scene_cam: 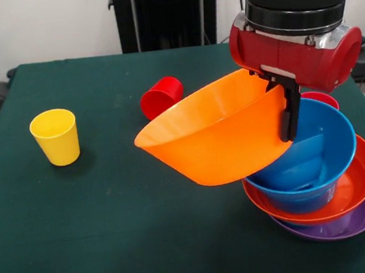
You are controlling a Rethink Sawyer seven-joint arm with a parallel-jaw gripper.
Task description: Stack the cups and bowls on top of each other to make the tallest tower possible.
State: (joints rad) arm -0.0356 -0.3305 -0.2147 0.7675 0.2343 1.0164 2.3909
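My gripper [286, 108] is shut on the rim of the huge orange bowl [215, 133] and holds it tilted in the air, its opening facing up and left. Right beside it stands the tower: a purple bowl [350, 223] lowest, a red-orange bowl [356, 186] in it, and a blue bowl [320, 154] on top. The orange bowl overlaps the tower's left side. A yellow cup [55, 136] stands upright at the left. A red cup [161, 97] lies on its side behind the orange bowl. A pinkish-red cup's rim [322, 98] shows behind the blue bowl.
The green table [115, 236] runs to an edge at the right close to the tower. A black stand [165, 13] rises behind the table's far side.
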